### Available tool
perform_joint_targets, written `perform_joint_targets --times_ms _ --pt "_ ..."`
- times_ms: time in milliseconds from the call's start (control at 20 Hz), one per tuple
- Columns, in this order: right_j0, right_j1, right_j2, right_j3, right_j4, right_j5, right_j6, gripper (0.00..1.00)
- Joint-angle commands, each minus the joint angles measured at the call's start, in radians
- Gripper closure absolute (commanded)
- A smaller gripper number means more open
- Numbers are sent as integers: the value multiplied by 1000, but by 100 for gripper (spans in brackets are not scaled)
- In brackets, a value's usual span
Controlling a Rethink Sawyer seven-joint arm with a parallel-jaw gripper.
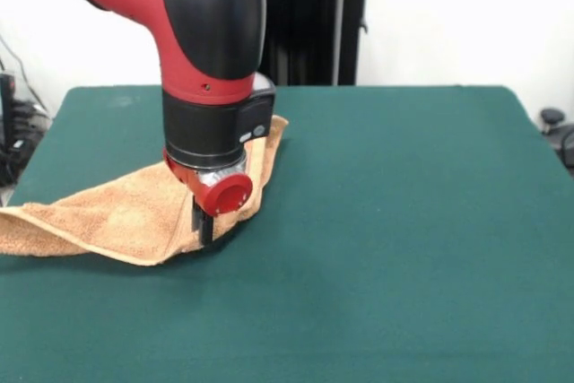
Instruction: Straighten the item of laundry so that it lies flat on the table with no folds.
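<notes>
The arm [202,51] is reaching down over the table [404,221], its gripper [205,221] pressing at the near edge of the towel [126,213]. The towel is lying rumpled on the table's left part, stretching from behind the gripper out to the left edge of the picture. The fingers are closed, but whether they are gripping cloth cannot be told.

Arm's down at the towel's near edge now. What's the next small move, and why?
Probably a short drag toward the near side of the table. The end effector sits low at the towel's near edge, and the towel lies bunched and arched, running off the table's left side. Whether it has the cloth pinched I cannot tell, so check that first.
</notes>
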Motion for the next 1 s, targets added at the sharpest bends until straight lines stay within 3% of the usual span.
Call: perform_joint_targets --times_ms 50,100,150,200,250,400,450,800,900,1000 --pt "86 -1 -59 -8 -145 76 26 100" --pt "85 -3 -55 -6 -147 74 29 100" --pt "110 -12 -32 77 -154 6 56 100" --pt "110 -12 -28 80 -160 1 62 100" --pt "28 -25 -28 49 -177 31 11 100" --pt "34 -32 -9 91 -201 -11 47 100" --pt "-9 -112 19 258 -244 -112 39 100" --pt "3 -133 45 307 -270 -148 111 100" --pt "19 -111 39 256 -248 -111 128 100" --pt "8 -127 51 323 -253 -166 146 100"
